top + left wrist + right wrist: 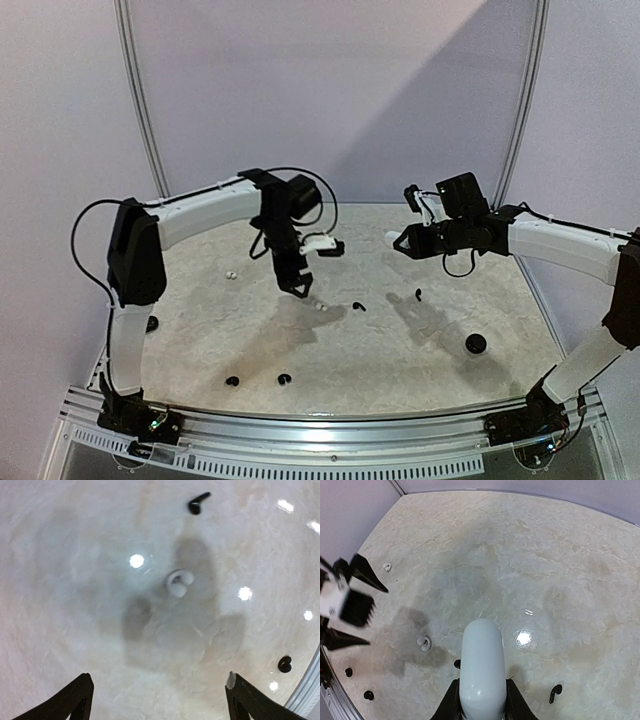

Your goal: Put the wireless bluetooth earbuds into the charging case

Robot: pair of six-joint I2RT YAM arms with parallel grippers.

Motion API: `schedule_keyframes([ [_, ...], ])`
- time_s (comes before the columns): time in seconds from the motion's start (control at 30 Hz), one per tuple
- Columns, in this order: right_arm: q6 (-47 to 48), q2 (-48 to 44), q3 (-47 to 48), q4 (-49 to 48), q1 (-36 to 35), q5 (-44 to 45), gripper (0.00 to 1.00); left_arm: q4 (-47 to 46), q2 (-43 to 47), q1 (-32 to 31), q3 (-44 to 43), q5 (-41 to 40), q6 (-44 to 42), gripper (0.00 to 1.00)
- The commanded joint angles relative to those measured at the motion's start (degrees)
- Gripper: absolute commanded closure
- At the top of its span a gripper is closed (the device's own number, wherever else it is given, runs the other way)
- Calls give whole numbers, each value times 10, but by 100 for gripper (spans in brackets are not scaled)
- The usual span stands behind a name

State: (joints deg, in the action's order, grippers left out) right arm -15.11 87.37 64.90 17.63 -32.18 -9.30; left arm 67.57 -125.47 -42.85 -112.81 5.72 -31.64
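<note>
Nearest us, toward six o'clock on the worktop (400,375), a black bud (232,381) is lying with a second black bud (284,379) near it. At four o'clock a dark round thing (476,344) is sitting, too small for us to name.

Toward the middle, we are hanging the left jaws spread wide and empty above a white bud (179,583). It is lying loose on the worktop, touching nothing, at twelve o'clock from the gap between the fingertips (82,692). We are judging it light, hard, smooth and rounded, so likely to squirt out of a careless pinch. We are favouring a low hold across its fat body, leaving one rounded end free for seating.

Farther off, at ten o'clock, another white bud (230,275) is resting alone. Farthest, at one o'clock, the right jaws are pinching the white case (480,670) clear of the worktop. We are unable to tell whether its lid is up.
</note>
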Motion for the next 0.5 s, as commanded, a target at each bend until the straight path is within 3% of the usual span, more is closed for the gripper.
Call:
schedule_keyframes([
  [0.0, 5, -1, 13, 6, 2, 2, 100, 30, 30, 103, 33, -8, 31, 8],
  [0.13, 7, 5, 16, 5, 2, -1, 100, 11, 28, 184, 57, -63, 36, 7],
  [0.23, 6, 12, 23, 8, 2, -4, 100, -3, 10, 234, 49, -126, 90, 2],
  [0.47, -5, 27, 29, 9, 2, -7, 100, -60, 26, 242, 115, -116, 226, 1],
])
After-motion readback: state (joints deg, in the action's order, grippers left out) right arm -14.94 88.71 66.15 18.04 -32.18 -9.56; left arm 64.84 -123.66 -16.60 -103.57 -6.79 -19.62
